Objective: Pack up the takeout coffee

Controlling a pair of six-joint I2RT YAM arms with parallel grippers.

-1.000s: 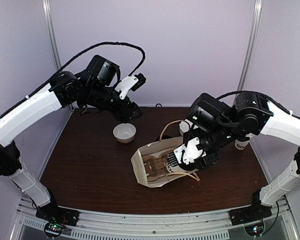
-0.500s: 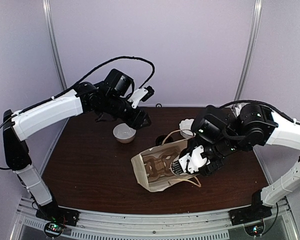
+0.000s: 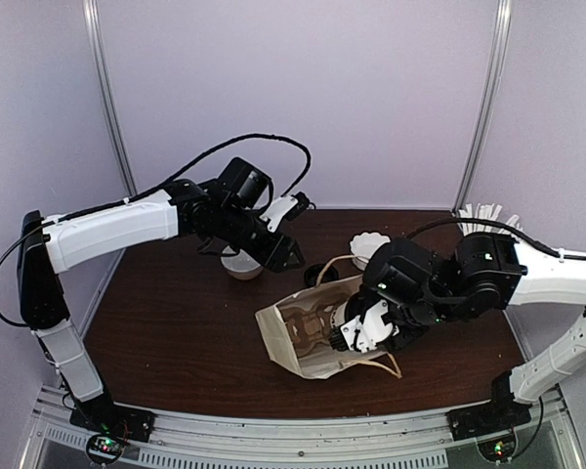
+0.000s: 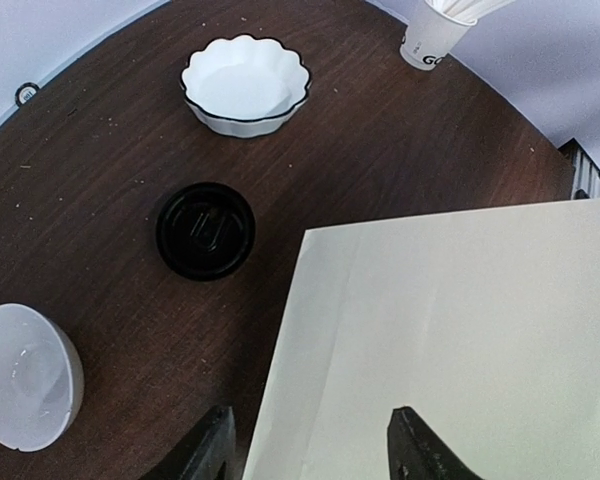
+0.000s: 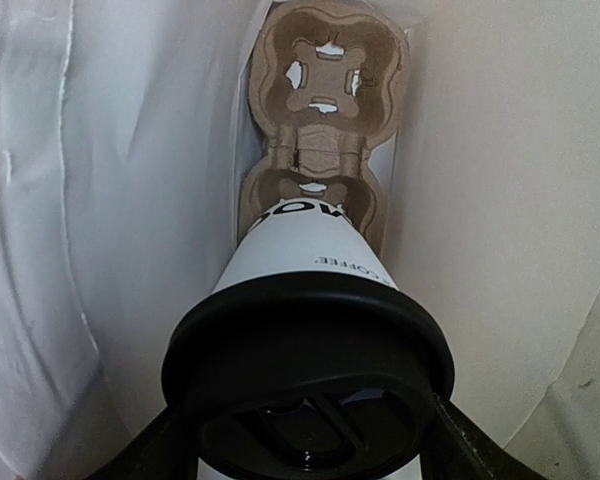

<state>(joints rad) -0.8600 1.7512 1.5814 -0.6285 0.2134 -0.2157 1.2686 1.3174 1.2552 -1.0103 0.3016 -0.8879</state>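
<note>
**Inside the bag (image 5: 110, 200), cup (image 5: 315, 255) aimed at carrier (image 5: 325, 70)**

My right claw (image 5: 305, 445) grips the cup by its lid (image 5: 310, 340) end, base-first toward the near socket (image 5: 312, 185). My left claw (image 4: 315, 450) hangs over the bag, fingers (image 4: 210, 455) apart, likely to steady it.

cup (image 5: 302, 243) white, dark letters | lid (image 5: 310, 335) black | bag (image 4: 460, 340) cream | table (image 4: 100, 150) dark brown

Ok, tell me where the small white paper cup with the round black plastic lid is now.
Right wrist view: the cup is in the right gripper, inside the cream paper bag, base toward the brown cardboard carrier.
</note>
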